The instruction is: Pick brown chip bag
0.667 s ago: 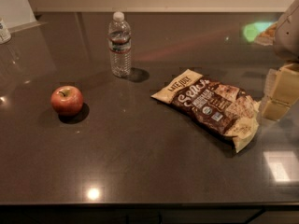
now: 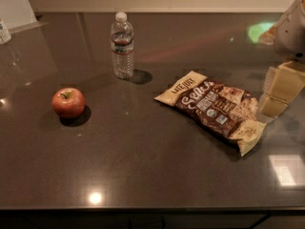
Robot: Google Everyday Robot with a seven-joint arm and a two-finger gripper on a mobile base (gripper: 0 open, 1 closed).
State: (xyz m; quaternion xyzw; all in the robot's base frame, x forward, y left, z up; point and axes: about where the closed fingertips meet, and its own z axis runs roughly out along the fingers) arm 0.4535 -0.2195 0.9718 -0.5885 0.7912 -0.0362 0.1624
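The brown chip bag lies flat on the dark countertop, right of centre. It has a dark brown middle with white script lettering and cream ends. My gripper, with cream-coloured parts, hangs at the right edge of the view, just right of the bag's far end and well above the counter. It holds nothing that I can see. The arm's white body rises above it at the upper right.
A clear water bottle with a white cap stands behind the bag to the left. A red apple sits at the left. A white object stands at the far left edge. The counter's front edge runs along the bottom.
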